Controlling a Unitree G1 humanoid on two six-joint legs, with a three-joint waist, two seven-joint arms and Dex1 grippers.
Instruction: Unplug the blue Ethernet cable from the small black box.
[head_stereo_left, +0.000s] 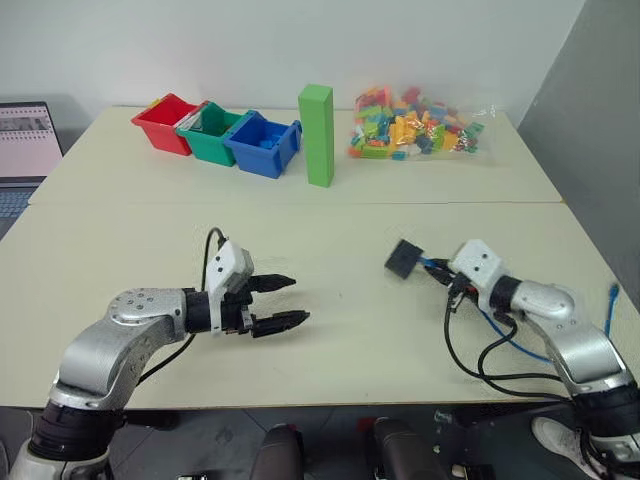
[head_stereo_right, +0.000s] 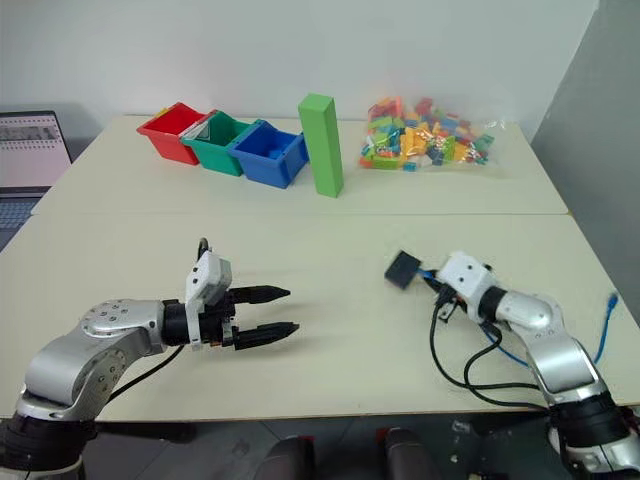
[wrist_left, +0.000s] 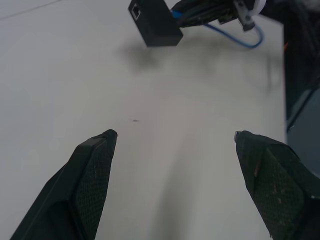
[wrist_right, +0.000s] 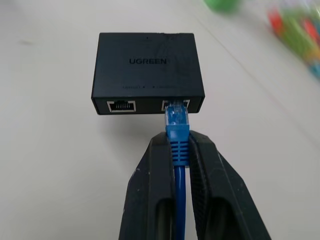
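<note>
Right hand (wrist_right: 176, 150) pinched the cable (wrist_right: 178, 142) just behind its plug, still seated in the box (wrist_right: 146, 65) dead ahead, box off the bench (head_stereo_left: 330, 330). Left hand (head_stereo_left: 282, 302) spread, well apart, aimed at it.

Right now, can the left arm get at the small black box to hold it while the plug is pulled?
Probably yes. The left gripper is open and points across bare table at the small black box; the right gripper is shut on the blue Ethernet cable, still plugged in.
</note>
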